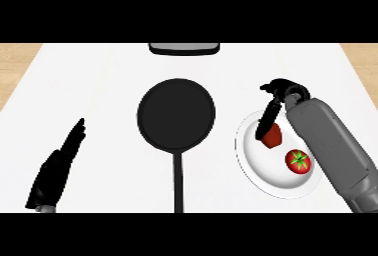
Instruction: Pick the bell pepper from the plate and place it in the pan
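The red bell pepper (272,136) lies on the white plate (255,172), in its upper half, with a round tomato (298,161) just below and to its right. The right hand (277,93) comes in over the plate's upper rim and reaches down to the pepper's left edge; whether it is clamped on the pepper or spread cannot be told. The black pan (176,115) sits left of the plate at the worktop's (103,80) middle, handle towards the lower edge. The left hand (57,167) rests far left, fingers straight and together
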`<state>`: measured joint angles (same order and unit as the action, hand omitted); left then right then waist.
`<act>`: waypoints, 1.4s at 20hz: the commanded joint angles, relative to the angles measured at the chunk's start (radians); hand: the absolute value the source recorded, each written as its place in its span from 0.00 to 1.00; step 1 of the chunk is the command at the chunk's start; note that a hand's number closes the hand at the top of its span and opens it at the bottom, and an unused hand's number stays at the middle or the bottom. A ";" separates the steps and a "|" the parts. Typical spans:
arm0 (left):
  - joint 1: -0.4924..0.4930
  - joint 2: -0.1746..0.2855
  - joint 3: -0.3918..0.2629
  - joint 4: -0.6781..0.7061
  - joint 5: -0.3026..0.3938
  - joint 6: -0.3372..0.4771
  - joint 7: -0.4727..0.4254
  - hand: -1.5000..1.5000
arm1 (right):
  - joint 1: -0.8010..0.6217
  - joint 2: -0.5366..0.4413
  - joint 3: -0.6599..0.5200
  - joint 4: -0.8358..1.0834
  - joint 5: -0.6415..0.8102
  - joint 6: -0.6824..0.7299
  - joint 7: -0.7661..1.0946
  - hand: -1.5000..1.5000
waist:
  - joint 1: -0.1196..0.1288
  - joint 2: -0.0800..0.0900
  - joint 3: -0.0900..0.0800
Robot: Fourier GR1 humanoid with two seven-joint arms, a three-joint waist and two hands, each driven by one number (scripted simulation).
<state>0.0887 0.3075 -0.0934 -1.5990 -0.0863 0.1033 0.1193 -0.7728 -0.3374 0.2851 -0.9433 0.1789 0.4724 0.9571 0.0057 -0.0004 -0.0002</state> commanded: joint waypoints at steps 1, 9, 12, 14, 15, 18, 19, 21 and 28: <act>0.001 -0.010 0.005 0.010 0.001 -0.019 -0.013 0.50 | 0.025 0.028 0.020 0.022 0.047 0.016 0.076 0.00 | 0.000 0.000 0.000; -0.052 -0.025 0.028 0.040 -0.032 -0.021 0.012 0.50 | -0.011 0.069 -0.015 0.059 0.063 0.055 0.121 0.00 | -0.002 0.001 0.000; 0.033 0.009 0.057 -0.074 0.006 -0.064 0.033 0.50 | 0.106 0.021 0.004 0.069 0.120 0.031 -0.039 0.00 | 0.002 0.000 0.000; -0.028 -0.045 0.023 0.031 -0.048 -0.035 -0.009 0.50 | 0.055 0.084 -0.006 0.155 0.159 -0.007 -0.025 0.00 | 0.003 0.002 0.000; 0.035 -0.053 0.013 -0.023 -0.058 -0.029 -0.008 0.50 | 0.092 0.062 -0.019 0.096 0.151 0.024 -0.013 0.00 | 0.001 0.000 0.000; -0.026 -0.028 0.064 -0.029 -0.030 -0.065 0.055 0.50 | 0.115 0.089 -0.019 0.112 0.193 -0.012 -0.054 0.00 | 0.002 0.001 0.000; -0.103 -0.081 0.034 0.042 -0.073 -0.020 0.066 0.50 | 0.117 0.086 -0.032 0.063 0.179 0.022 -0.007 0.00 | -0.005 0.000 0.000; -0.016 -0.031 0.094 0.003 -0.019 -0.079 0.006 0.50 | 0.090 0.067 -0.057 0.163 0.213 0.013 -0.088 0.00 | 0.003 0.001 0.000; -0.054 -0.048 0.097 -0.006 -0.050 -0.097 0.060 0.50 | 0.110 0.120 -0.095 0.129 0.262 -0.048 -0.140 1.00 | -0.001 0.000 0.000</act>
<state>0.0558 0.2499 -0.0169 -1.5861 -0.1390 0.0288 0.1362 -0.6852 -0.2491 0.2060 -0.7920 0.4190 0.4632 0.8344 0.0066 -0.0007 -0.0014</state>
